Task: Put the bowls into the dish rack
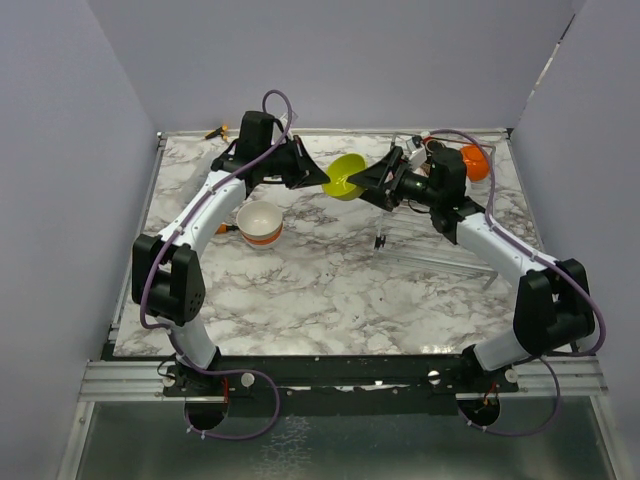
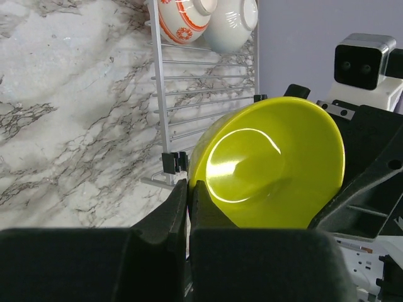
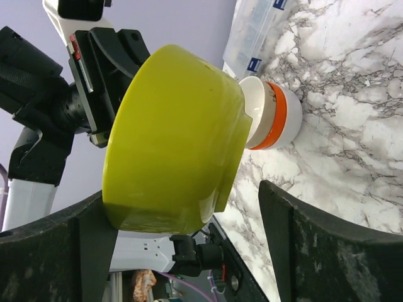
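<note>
Lime green bowl point(image 1: 347, 176) is up in the air over the middle of the tabletop's far edge, tipped on its side and caught between the two arms. The left fingers point(image 2: 165, 221) are pinched tight on its rim, one finger inside and one outside, with the shiny inside of the bowl facing that wrist camera. The right fingers point(image 3: 315, 251) are spread wide around the bowl's outer wall. The bowl sits right against one of them, and there's a clear gap to the other, so they aren't gripping anything.

Dish rack point(image 1: 432, 254) sits on the right side of the tabletop point(image 1: 330, 290) and runs toward the far right corner. From the left wrist you can see its thin bars point(image 2: 208, 94) just behind the lime bowl. At its far end a white bowl with an orange pattern point(image 2: 184, 19) leans beside a plain white bowl point(image 2: 234, 25). From the top view an orange bowl point(image 1: 478, 163) shows near the far right corner, at the rack's far end. I can't tell exactly how it sits in the bars.

One more bowl, white with an orange band point(image 1: 260, 224), stands upright on the tabletop left of centre, just beside the left arm and well apart from the rack. It also shows in the right wrist view, behind the lime one point(image 3: 272, 117). A clear plastic box point(image 3: 258, 31) is past it.
</note>
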Controlling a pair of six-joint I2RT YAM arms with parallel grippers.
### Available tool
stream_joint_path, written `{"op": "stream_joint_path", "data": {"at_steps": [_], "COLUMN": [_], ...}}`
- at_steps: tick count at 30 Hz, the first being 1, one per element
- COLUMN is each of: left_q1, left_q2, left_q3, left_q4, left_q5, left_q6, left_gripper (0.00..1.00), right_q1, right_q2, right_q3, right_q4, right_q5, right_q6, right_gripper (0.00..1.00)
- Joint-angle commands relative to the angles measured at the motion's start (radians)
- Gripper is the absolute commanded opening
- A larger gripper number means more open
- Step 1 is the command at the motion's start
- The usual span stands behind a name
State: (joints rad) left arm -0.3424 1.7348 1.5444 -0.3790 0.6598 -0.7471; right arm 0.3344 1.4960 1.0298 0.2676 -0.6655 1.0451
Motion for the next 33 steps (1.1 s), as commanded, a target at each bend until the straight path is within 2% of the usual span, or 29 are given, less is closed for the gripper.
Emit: {"op": "stream_joint_path", "data": {"at_steps": [1, 7, 13, 16, 22, 27, 29, 33], "left_q1": [0.0, 0.0, 0.0, -0.001, -0.009, -0.009, -0.009, -0.009], "left_q2": [0.002, 0.009, 0.01, 0.004, -0.021, -0.049, -0.062, -0.088], "left_q3": [-0.01, -0.019, -0.024, -0.029, -0.052, -0.083, -0.093, -0.117], "left_q4": [0.042, 0.042, 0.042, 0.043, 0.042, 0.042, 0.042, 0.026], "left_q5": [0.049, 0.046, 0.04, 0.044, 0.027, -0.012, -0.035, -0.091], "left_q6": [-0.006, -0.007, -0.001, 0.013, 0.046, 0.072, 0.086, 0.118], "left_gripper": [0.0, 0.0, 0.01, 0.16, 0.61, 0.93, 0.99, 0.99], "right_q1": [0.01, 0.011, 0.012, 0.011, 0.004, -0.033, -0.05, -0.062], "right_q2": [0.019, 0.009, 0.006, 0.007, -0.045, -0.086, -0.095, -0.098], "right_q3": [0.024, 0.024, 0.026, 0.051, 0.079, 0.133, 0.164, 0.258], "right_q4": [0.037, 0.052, 0.005, -0.099, -0.317, -0.537, -0.631, -0.815], "right_q5": [-0.006, -0.002, 0.018, 0.041, 0.179, 0.349, 0.434, 0.623], "right_q6": [0.062, 0.068, 0.064, 0.014, -0.112, -0.238, -0.299, -0.441], "right_gripper": [0.81, 0.64, 0.4, 0.33, 0.32, 0.31, 0.31, 0.31]}}
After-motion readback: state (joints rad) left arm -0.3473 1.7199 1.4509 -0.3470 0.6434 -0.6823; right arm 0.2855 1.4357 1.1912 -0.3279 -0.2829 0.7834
